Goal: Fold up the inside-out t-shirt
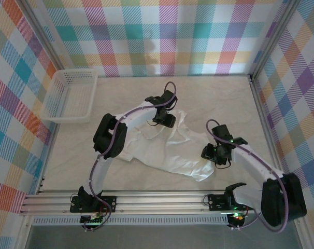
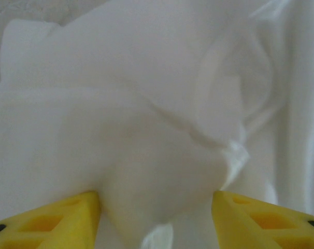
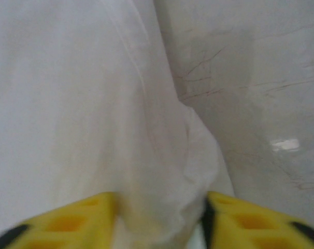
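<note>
The beige counter [image 1: 224, 98] carries the inside-out t-shirt [image 1: 167, 150], which lies crumpled across the centre of the top view, one edge drawn toward the upper middle and a corner trailing to the lower right. The white mesh basket [image 1: 69, 120] sits well apart at the upper left and plays no part.

The left arm [image 1: 108, 137] reaches to the shirt's upper edge, and the right arm [image 1: 260, 174] to its right edge. In the left wrist view, the left fingers [image 2: 53, 223] stand partly apart, with a thick bunch of cloth filling the gap from one to the other. They are closing on it, not yet gripping it. The right fingers [image 3: 250, 218] stand narrower, around a rolled fold at the shirt's edge, bare counter just beside it. They too are still closing.

The step in hand looks like spreading the shirt flat before any fold. To do it well:

1. Once both hands have closed, lift both holds together so the cloth clears the counter.
2. Draw the 2 holds apart until the span goes taut without slipping.
3. Lay it down from the far edge inward.

The left bunch looks bulky and may gather several layers. If so, a regrasp on 1 layer would be wise.
</note>
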